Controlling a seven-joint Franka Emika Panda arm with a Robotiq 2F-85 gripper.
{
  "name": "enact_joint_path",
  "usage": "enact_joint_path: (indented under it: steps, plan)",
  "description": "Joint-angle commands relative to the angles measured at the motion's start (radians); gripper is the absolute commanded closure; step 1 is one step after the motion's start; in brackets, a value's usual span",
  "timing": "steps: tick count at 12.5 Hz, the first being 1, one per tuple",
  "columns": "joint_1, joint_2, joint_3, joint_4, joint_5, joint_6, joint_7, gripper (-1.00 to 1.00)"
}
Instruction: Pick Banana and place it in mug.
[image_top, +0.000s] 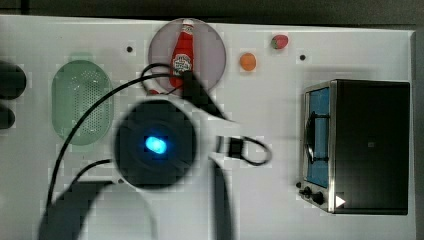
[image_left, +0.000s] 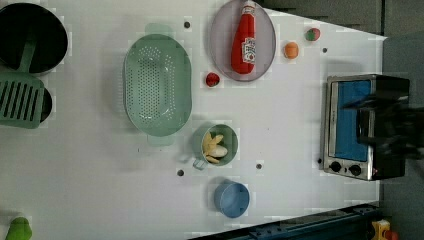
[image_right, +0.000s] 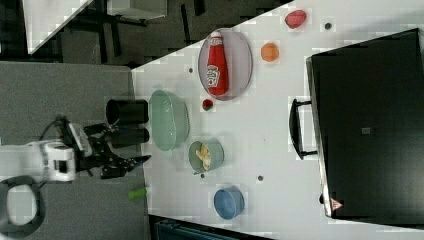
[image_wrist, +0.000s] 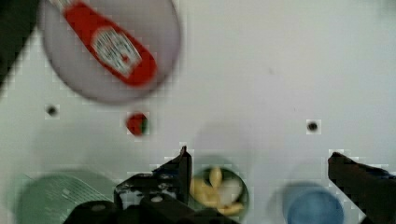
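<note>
1. Small pale cream-yellow toy banana (image_left: 215, 148) already lying inside round dark-green mug (image_left: 229, 134), at six o'clock of purple plate (image_left: 219, 35) in the left view.
2. Black pincer (image_wrist: 258, 170) spread wide, empty, above the mug.
3. Best lifted straight up, clear of the rim.

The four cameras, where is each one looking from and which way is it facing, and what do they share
Top view: overhead, looking straight down; the arm's round joint fills the middle.
Left view: high, tilted down on the mug holding the banana; a blurred dark piece of the robot at the left view's right.
Right view: high, table side-on; arm and gripper beside it.
Wrist view: looks down past the open fingers.
Shared: the ketchup bottle on the purple plate.
</note>
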Motion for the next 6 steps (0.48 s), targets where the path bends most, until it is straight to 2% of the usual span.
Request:
enact_joint_path:
  steps: [1, 6]
  plan:
    - [-0.007, -0.035, -0.115, 0.043, -0.006, -0.109, -0.123, -1.0]
    - [-0.01, -0.053, -0.207, 0.055, -0.029, -0.148, -0.267, -1.0]
